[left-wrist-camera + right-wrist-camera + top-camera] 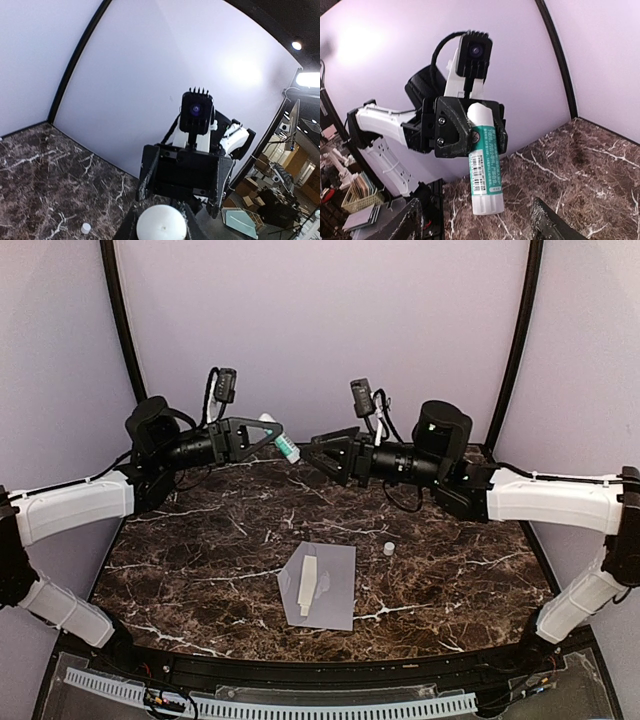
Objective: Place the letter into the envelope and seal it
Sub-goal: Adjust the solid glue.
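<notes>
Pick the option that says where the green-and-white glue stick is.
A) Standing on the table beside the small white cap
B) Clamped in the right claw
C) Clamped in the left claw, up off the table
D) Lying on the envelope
C: the right wrist view shows the glue stick gripped in the left claw above the marble table, while the right claw facing it is open and empty.

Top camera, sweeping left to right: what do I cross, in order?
left gripper → glue stick → right gripper → small white cap. The envelope is left out because it spans the glue stick and the right gripper.
</notes>
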You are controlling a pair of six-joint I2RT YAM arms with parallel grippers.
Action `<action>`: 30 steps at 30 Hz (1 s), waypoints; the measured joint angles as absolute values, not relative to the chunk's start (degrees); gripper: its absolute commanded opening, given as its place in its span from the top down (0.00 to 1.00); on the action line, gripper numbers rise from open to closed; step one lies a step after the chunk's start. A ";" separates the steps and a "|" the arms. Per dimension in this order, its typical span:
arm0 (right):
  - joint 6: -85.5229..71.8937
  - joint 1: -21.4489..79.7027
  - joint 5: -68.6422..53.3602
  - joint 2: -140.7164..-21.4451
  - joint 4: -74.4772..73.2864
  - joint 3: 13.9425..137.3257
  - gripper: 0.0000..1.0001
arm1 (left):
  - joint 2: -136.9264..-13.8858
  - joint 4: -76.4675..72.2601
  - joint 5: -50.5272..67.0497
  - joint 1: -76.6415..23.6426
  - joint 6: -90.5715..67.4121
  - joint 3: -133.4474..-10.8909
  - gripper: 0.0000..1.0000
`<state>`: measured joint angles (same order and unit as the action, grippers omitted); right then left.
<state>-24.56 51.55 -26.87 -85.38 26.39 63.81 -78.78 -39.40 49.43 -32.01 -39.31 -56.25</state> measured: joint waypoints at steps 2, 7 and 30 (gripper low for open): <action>-26.02 52.27 -23.81 -85.03 30.74 62.87 0.29 | -77.60 -43.35 45.32 -32.10 -40.58 -55.05 1.00; -29.47 54.28 -17.08 -85.14 40.21 60.58 0.30 | -76.90 -54.39 36.58 -33.06 -44.86 -53.25 1.00; -36.23 54.76 -17.39 -93.21 47.16 68.77 0.71 | -82.54 -67.13 29.54 -38.54 -54.81 -52.69 1.00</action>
